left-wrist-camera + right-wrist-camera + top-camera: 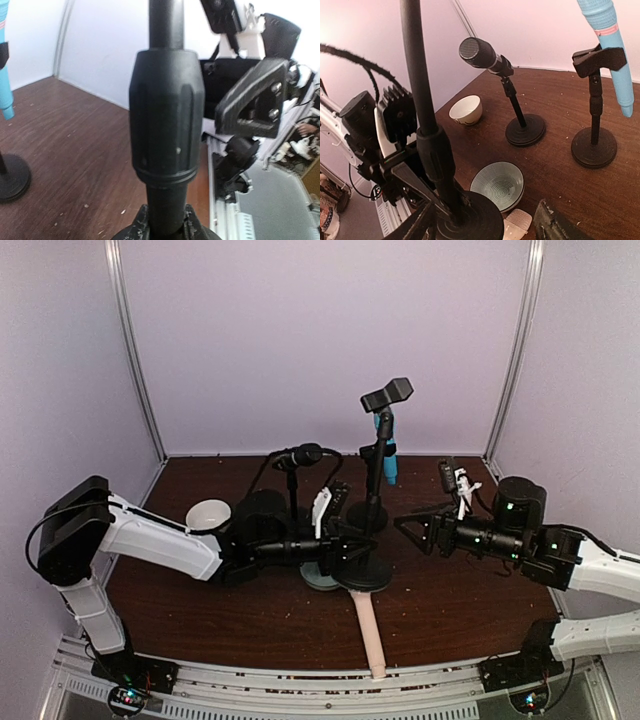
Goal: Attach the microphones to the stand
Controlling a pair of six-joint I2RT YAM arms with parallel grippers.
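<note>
My left gripper (348, 542) is shut on the pole of the front black stand (364, 573), just above its round base; the pole fills the left wrist view (166, 125) between my fingers (137, 223). The stand's top clip (388, 393) is empty. The pale pink-beige microphone (369, 632) lies on the table, its head (518, 223) below that raised base. The black microphone (300, 454) and the light blue microphone (386, 452) each sit in their own stands at the back. My right gripper (413, 530) is open and empty, just right of the front stand's pole (433, 150).
A pale green bowl (498, 185) sits beside the front stand's base. A white bowl (208, 514) stands at the left by my left arm. The back stands' bases (525, 130) (594, 147) rest on the brown table. White walls enclose the back and sides.
</note>
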